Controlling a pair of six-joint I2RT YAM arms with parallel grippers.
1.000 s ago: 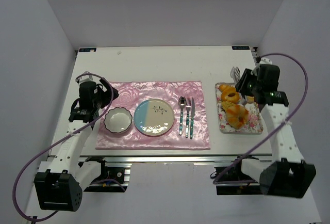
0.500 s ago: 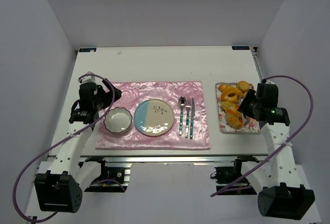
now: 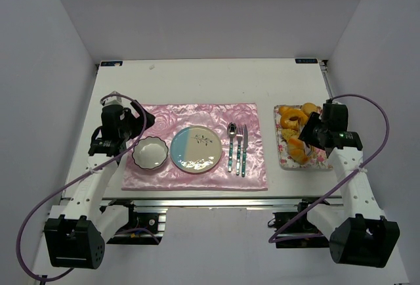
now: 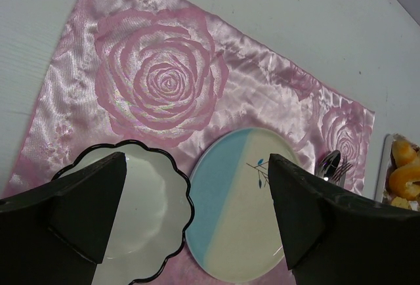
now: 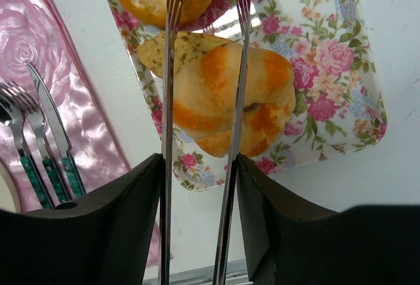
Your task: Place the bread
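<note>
Right wrist view shows the right gripper (image 5: 202,62) parted, thin tongs straddling the bread (image 5: 226,98) on the floral tray (image 5: 348,68), not clamped. A second ago it hovered behind the tray; now it hangs over it. The left wrist view shows the left gripper (image 4: 197,216) wide above bowl (image 4: 141,216) and plate (image 4: 236,206), on a pink placemat (image 3: 197,114) left of the tray. White table (image 3: 216,78), white walls.

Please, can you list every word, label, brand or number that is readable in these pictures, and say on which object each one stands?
No text can be read in any view.
Two small blue labels at the table's far edge: too small to read.
The plate, bowl, pink placemat and floral tray carry only pictures, no words.
The cutlery and arms show no legible marking.
</note>
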